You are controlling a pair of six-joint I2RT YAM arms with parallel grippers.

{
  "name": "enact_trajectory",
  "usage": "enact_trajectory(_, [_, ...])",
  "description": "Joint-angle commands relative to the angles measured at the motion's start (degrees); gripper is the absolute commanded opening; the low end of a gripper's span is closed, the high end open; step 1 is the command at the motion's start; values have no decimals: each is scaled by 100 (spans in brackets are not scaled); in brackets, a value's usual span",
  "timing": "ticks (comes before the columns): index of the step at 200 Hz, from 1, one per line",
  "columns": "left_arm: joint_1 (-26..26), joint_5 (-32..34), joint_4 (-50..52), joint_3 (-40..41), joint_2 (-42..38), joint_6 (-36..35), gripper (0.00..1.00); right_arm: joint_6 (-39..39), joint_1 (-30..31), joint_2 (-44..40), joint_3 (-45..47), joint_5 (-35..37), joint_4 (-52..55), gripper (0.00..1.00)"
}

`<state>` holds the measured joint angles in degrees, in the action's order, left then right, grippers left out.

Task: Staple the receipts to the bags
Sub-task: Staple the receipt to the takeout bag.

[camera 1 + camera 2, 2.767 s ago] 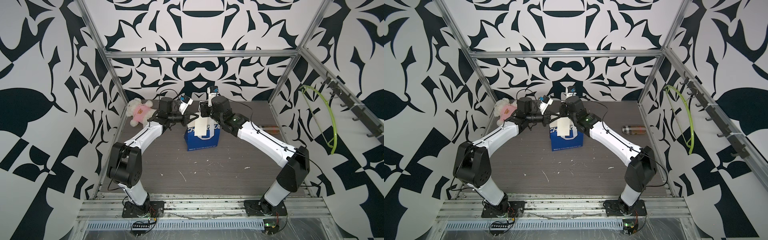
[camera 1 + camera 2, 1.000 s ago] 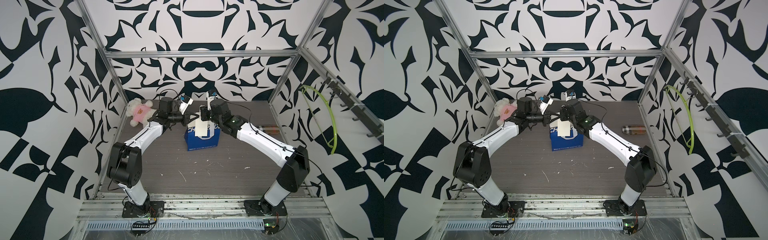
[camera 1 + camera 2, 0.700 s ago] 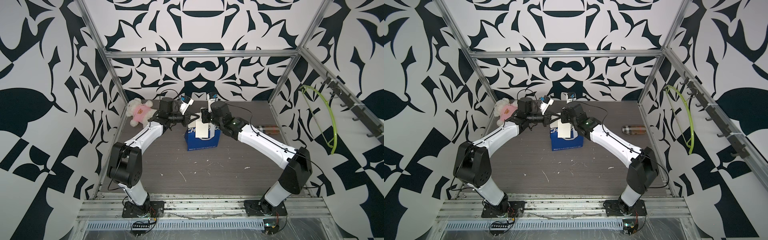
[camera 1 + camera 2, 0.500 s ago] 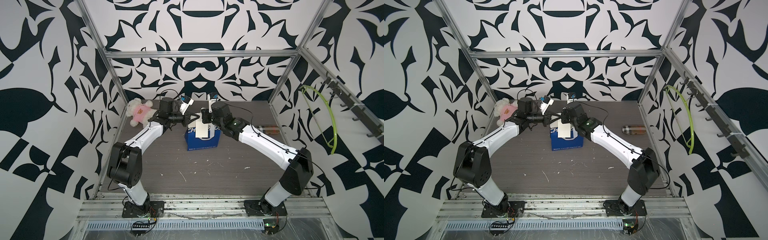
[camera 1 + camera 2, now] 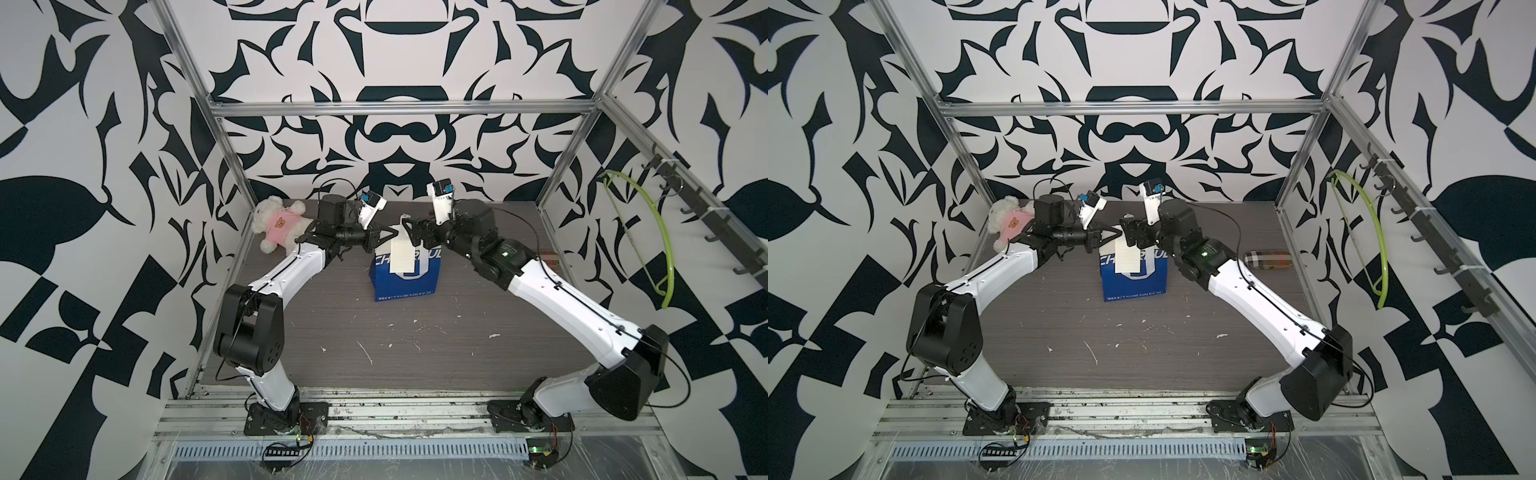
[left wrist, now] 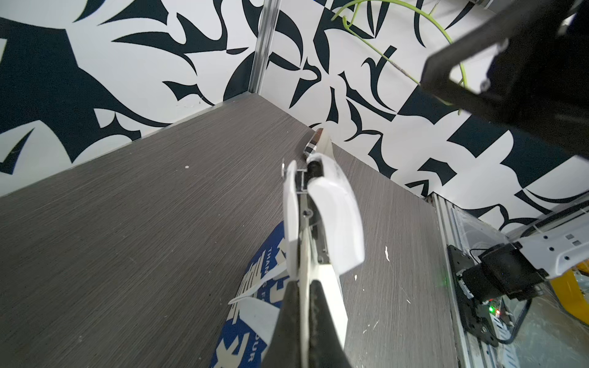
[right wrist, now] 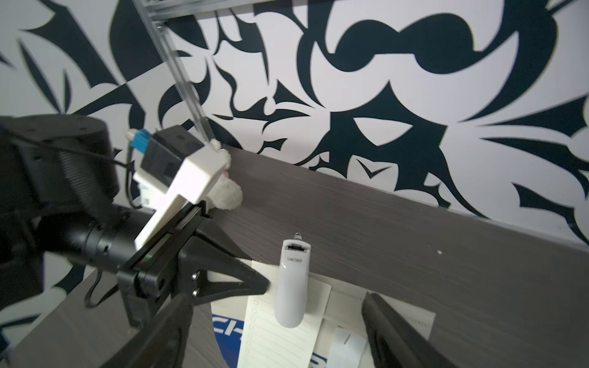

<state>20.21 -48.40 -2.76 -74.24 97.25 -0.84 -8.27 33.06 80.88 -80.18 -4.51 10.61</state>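
Roughly, stapler (image 7: 280, 337) within open right hand (image 7: 277, 301)

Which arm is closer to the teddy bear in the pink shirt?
Left. The left arm passes right beside the teddy bear; the right arm sits beyond the bag, well away.

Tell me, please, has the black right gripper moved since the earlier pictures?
Yes: the right gripper opened and backed rightwards off the blue paper shopping bag.
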Motion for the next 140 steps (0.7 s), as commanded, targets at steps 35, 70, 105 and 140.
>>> enact_trajectory(35, [-17, -494, 538, -45, -132, -1004, 0, 3591, -1157, 140, -414, -3703, 1038, 94])
enact_trajectory(70, [-17, -574, 830, -125, -150, -1304, 0, 5212, -1135, 923, -1332, -4313, 2373, 94])
enact_trajectory(105, [-17, -694, 1009, -148, -147, -1540, 0, 5311, -1091, 1250, -1503, -4276, 2042, 95])
enact_trajectory(140, [-17, -806, 1145, -165, -175, -1768, 0, 5903, -1086, 1660, -2010, -4328, 2729, 95])
